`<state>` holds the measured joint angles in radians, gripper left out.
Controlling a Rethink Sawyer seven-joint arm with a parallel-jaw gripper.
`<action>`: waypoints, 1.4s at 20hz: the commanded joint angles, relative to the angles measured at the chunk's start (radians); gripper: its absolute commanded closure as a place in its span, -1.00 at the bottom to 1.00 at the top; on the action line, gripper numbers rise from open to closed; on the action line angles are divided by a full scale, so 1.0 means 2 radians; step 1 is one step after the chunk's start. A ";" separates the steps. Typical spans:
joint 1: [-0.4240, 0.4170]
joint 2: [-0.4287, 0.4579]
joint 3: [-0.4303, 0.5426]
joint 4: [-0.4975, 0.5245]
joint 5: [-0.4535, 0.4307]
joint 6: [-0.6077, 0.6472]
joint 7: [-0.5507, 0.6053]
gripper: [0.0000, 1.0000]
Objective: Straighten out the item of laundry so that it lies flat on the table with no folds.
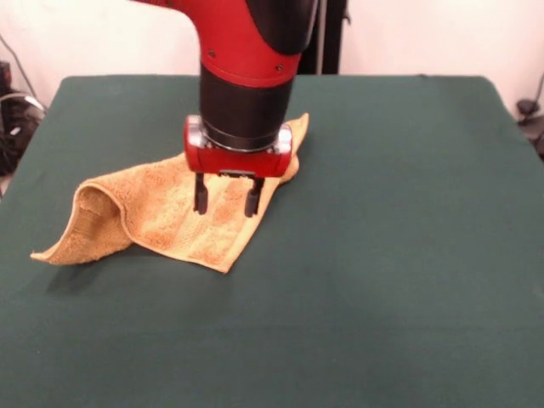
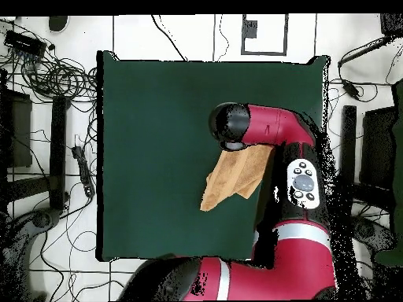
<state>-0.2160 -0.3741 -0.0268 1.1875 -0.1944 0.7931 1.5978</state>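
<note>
The golden-tan towel point(image 1: 161, 212) lies on the dark green table point(image 1: 382, 255), left of centre in the front view. Its left end is folded up into a raised hump, and one corner points toward the near edge. My gripper point(image 1: 226, 197) hangs open and empty just above the towel's right part, its two black fingers point(image 1: 201, 195) apart. In the overhead view the towel point(image 2: 228, 182) shows below the arm's wrist point(image 2: 230, 126), which hides the gripper and part of the cloth.
The red arm point(image 2: 291, 181) reaches in over the table's right side in the overhead view. Cables and equipment point(image 2: 47, 71) lie on the floor beyond the table's left edge point(image 2: 99, 157).
</note>
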 commanded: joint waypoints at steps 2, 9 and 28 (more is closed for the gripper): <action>0.030 0.086 -0.003 0.090 0.021 -0.106 0.193 -1.00; 0.045 0.111 -0.026 0.056 -0.002 -0.100 0.157 -1.00; 0.051 0.130 -0.035 0.077 0.013 -0.147 0.182 1.00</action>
<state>-0.1319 -0.2518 -0.1202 1.2043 -0.1819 0.5753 1.7229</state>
